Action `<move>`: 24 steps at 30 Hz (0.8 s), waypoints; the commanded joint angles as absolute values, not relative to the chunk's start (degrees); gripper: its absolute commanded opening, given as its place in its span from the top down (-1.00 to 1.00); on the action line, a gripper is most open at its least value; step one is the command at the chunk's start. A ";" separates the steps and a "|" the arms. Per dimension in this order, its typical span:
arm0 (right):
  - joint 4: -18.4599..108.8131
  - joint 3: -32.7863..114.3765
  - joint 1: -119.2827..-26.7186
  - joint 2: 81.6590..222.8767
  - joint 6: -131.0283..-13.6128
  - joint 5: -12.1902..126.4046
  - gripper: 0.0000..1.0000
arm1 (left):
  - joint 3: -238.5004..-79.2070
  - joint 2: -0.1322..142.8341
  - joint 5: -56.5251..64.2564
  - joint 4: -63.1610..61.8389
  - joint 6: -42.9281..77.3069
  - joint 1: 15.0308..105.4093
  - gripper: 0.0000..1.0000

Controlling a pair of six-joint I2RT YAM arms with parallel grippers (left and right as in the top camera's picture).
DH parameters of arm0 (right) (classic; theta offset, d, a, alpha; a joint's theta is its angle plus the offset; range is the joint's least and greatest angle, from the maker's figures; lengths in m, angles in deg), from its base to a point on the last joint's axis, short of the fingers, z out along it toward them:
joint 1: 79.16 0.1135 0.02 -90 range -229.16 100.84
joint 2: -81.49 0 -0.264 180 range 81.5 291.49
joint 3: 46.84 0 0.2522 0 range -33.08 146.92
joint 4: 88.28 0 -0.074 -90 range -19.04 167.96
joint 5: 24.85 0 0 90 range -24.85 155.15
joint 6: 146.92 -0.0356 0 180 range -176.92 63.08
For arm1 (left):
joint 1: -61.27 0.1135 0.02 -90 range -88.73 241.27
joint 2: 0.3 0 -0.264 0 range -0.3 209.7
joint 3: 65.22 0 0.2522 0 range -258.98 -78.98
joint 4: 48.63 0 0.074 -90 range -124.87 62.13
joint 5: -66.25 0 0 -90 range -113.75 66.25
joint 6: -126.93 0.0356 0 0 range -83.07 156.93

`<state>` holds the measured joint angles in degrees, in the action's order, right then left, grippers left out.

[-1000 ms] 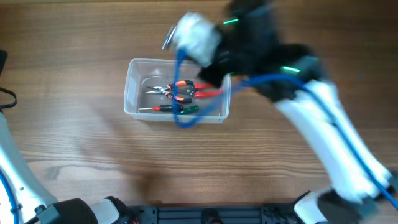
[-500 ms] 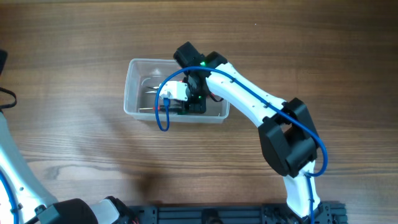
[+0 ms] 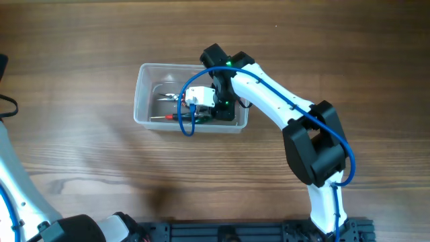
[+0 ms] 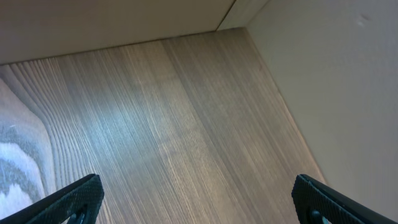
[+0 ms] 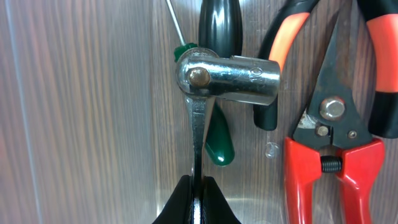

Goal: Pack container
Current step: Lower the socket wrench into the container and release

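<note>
The clear plastic container (image 3: 142,94) lies on the wooden table, left of centre in the overhead view. Inside it are red-handled pliers (image 5: 333,149), a green-handled screwdriver (image 5: 219,140) and a black-handled tool (image 5: 221,25). My right gripper (image 3: 218,113) reaches down into the container's right half. In the right wrist view it (image 5: 198,186) is shut on the thin shaft of a chrome wrench (image 5: 227,78), whose head hangs over the screwdriver. My left gripper (image 4: 199,202) is open and empty over bare wood, far from the container.
The right arm's blue cable (image 3: 188,124) loops over the container's front wall. A black cable (image 3: 5,107) lies at the table's left edge. The left arm (image 3: 20,195) stands at the lower left. A pale wall (image 4: 323,74) borders the table.
The right arm swung down into the container, then shifted slightly right inside it with the chrome wrench. The left arm has not moved.
</note>
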<state>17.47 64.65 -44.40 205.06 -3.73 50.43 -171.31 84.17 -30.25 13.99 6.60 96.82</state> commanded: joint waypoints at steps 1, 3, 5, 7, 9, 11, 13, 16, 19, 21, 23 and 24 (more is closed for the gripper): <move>16.75 64.30 -43.99 205.59 -3.23 48.64 0.19 | -171.88 84.08 -29.97 13.86 6.05 97.04 -1.00; 16.93 64.39 -43.99 205.43 -5.39 49.07 -0.08 | -171.88 84.08 -29.97 13.86 6.05 97.04 -0.99; 17.43 65.31 -43.99 205.04 -8.52 50.50 -0.09 | -171.88 84.08 -29.97 13.88 6.05 97.04 -1.00; 17.47 68.24 -43.99 204.08 -14.01 54.36 -0.06 | -171.88 84.08 -29.97 13.86 6.05 97.04 -1.00; 17.15 72.15 -43.99 202.42 -19.95 59.92 -0.03 | -171.88 84.08 -29.97 13.86 6.08 97.04 -1.00; 15.81 78.01 -43.99 199.45 -25.04 66.82 -0.01 | -171.88 84.08 -29.97 13.86 6.05 97.04 -0.99; 14.65 84.26 -44.01 195.45 -30.07 74.01 -0.15 | -171.88 84.08 -29.97 13.86 6.05 97.04 -0.99; 14.72 89.59 -44.01 189.98 -34.66 80.22 -0.35 | -171.88 84.08 -29.97 13.86 6.05 97.04 -1.00; 15.31 91.32 -44.01 181.72 -36.06 85.49 -0.43 | -171.88 84.08 -29.97 13.86 6.05 97.04 -1.00; 15.09 91.32 -44.01 176.98 -35.99 88.42 -0.43 | -171.88 84.08 -29.97 13.86 6.05 97.04 -1.00; 14.65 91.32 -43.99 171.36 -35.91 91.13 -0.55 | -171.88 84.08 -29.97 13.86 6.05 97.04 -1.00; 14.19 91.32 -43.99 168.39 -35.89 91.13 -0.70 | -171.88 84.08 -29.97 13.86 6.05 97.04 -1.00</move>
<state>15.13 91.08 -44.18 173.31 -34.01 85.09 -171.31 84.17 -30.25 13.99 6.60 96.82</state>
